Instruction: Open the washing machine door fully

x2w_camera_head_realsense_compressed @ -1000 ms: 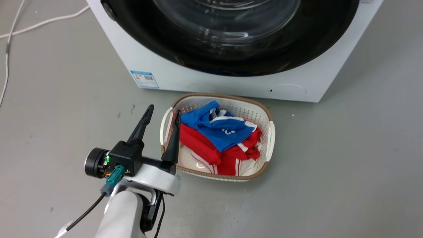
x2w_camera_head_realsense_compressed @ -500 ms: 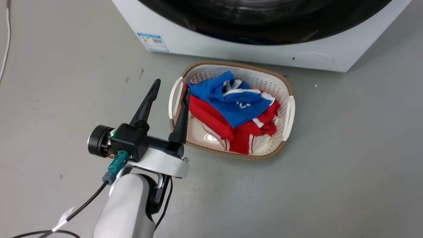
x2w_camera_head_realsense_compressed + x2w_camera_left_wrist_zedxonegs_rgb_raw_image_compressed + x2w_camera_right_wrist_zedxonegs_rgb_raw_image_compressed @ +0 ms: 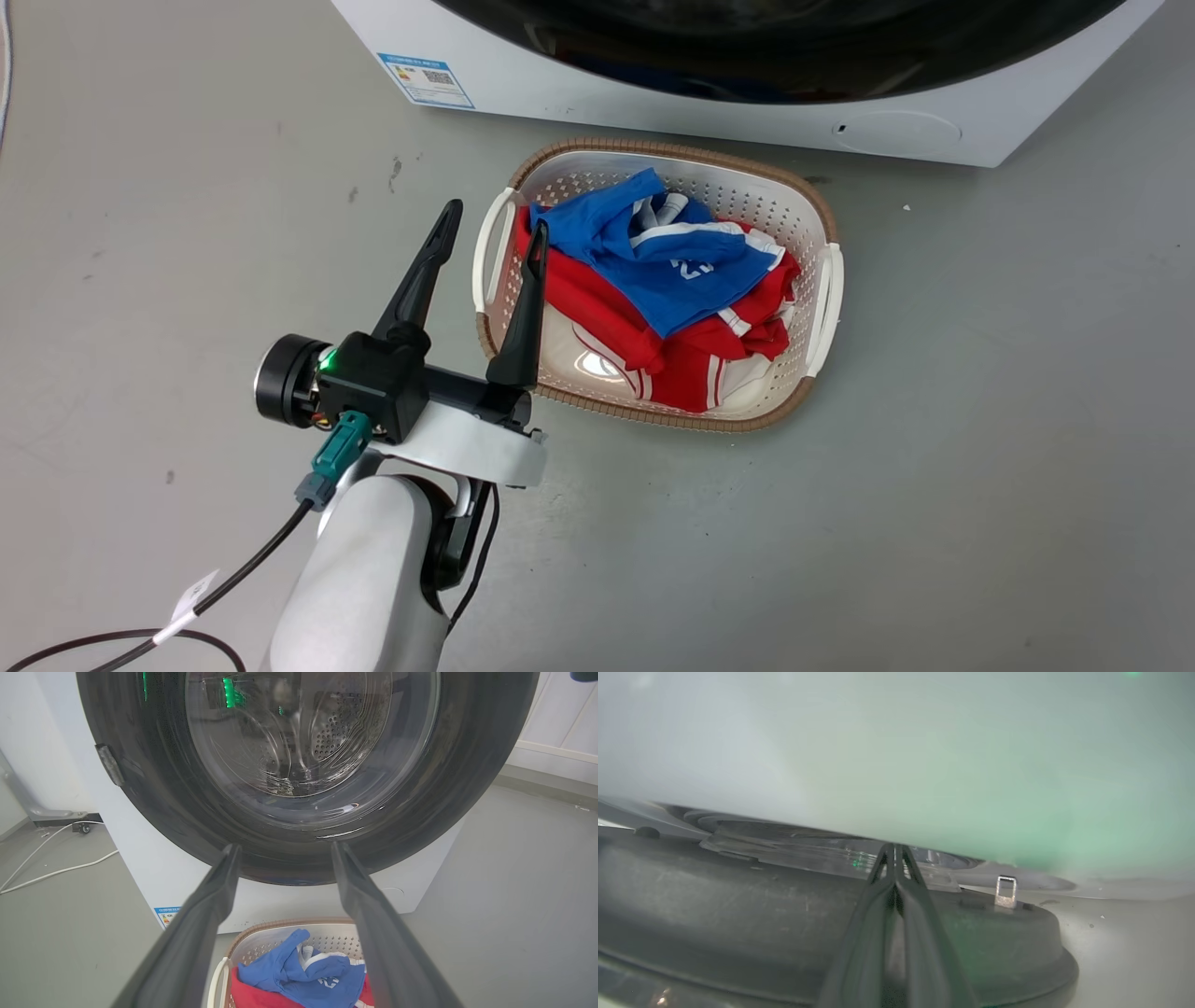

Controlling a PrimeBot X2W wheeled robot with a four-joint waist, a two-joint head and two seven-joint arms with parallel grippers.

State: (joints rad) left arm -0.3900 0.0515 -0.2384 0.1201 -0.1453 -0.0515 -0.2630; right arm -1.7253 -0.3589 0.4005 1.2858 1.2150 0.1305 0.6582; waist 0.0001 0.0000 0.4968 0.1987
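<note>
1. Located the washing machine door [image 3: 140,807] on the front of the washing machine [image 3: 653,117], at the far side of the floor [image 3: 980,420], beyond a basket [image 3: 653,147] of red and blue clothes [image 3: 672,308].
2. Judged fairly heavy and stiff: a thick plastic ring plus glass, with no give. Expect a swing through an arc on the hinge, not a straight pull.
3. Judged the glossy outer face slippery and the glass bowl [image 3: 303,742] breakable; best not pressed or pinched.
4. Best hold judged at the free edge, behind the rim near the metal latch loop [image 3: 1005,891]; hook from inside and sweep outward.
5. Noted right fingers [image 3: 873,919] pressed together with nothing pinched. Tips lie along the door's matt grey inner rim, in the gap below a blurred white surface taken for the machine's front. Read as ajar, not fully open.
6. Noted left fingers [image 3: 425,275] spread and empty, just left of the basket, well apart from the door.
7. Appearance: large, round, nearly machine-wide; glossy black ring around a clear bulging window showing the perforated drum [image 3: 331,732]; green reflections. Small grey block [image 3: 110,764] on the left rim; hinge or catch, cannot tell.
</note>
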